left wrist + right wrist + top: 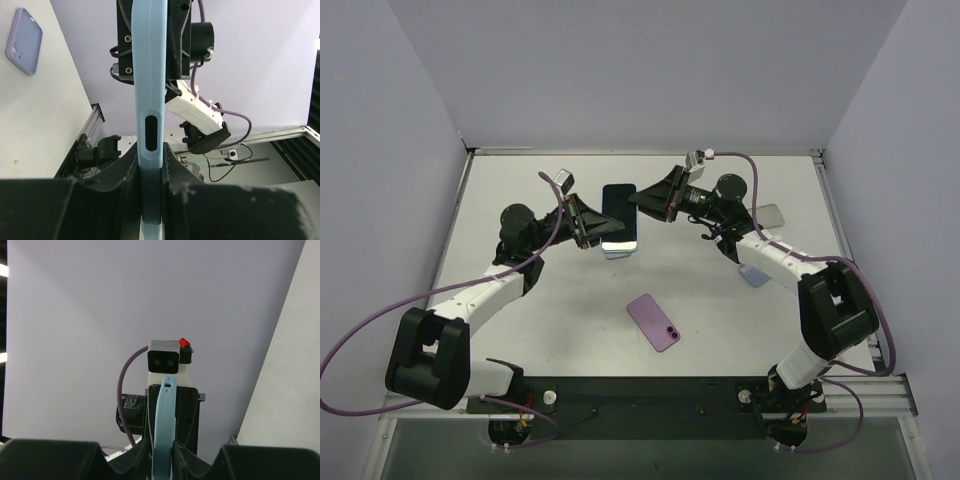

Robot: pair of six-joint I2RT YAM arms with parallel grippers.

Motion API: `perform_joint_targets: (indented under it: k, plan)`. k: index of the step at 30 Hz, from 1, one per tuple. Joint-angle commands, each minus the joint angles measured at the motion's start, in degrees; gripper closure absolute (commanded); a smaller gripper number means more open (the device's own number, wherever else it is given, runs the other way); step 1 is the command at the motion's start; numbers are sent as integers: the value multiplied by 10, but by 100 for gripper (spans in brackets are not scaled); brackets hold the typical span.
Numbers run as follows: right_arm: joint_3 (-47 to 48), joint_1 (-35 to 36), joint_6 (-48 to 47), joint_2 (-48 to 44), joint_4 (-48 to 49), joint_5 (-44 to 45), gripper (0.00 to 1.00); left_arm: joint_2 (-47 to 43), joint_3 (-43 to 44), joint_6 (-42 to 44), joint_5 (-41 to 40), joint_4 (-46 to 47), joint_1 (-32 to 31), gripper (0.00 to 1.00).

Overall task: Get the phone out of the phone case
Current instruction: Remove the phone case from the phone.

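Observation:
A phone with a dark screen [618, 212] sits in a light blue case [619, 247] and is held in the air over the middle back of the table. My left gripper [588, 222] is shut on its left edge and my right gripper [655, 200] is part open around its right edge. In the left wrist view the case [149, 100] runs edge-on up from my left gripper [150, 165] to the right gripper's fingers [179, 35]. In the right wrist view the case edge [164, 420] looks slightly bowed between my right gripper [163, 450] and the left one beyond.
A purple phone or case [653, 321] lies on the table's near middle. A lavender case [753, 272] lies under the right forearm and also shows in the left wrist view [24, 41]. A grey flat object [771, 214] lies at the right back.

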Motion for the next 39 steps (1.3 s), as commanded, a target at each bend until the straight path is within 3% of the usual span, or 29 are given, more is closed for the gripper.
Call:
perform_joint_targets:
  k: [1, 4, 12, 17, 20, 33, 39]
  plan:
    - [21, -2, 159, 44, 267, -14, 78, -9, 14, 5, -6, 15, 3, 100]
    - [33, -4, 171, 64, 291, -9, 77, -9, 8, 4, -5, 19, 3, 100]
    - [50, -4, 121, 60, 224, -12, 81, -8, 10, 3, -2, 23, 3, 100]
    - [46, -4, 122, 61, 223, -7, 99, -8, 9, 3, -1, 25, 3, 100]
    - [40, -5, 128, 58, 232, 1, 100, -7, 9, 7, 0, 27, 3, 100]
    - [80, -11, 310, 66, 401, 55, 100, -34, 40, 71, 17, 72, 3, 100]
    - [79, -13, 346, 58, 407, 89, 100, -53, 47, 77, 18, 104, 3, 100]
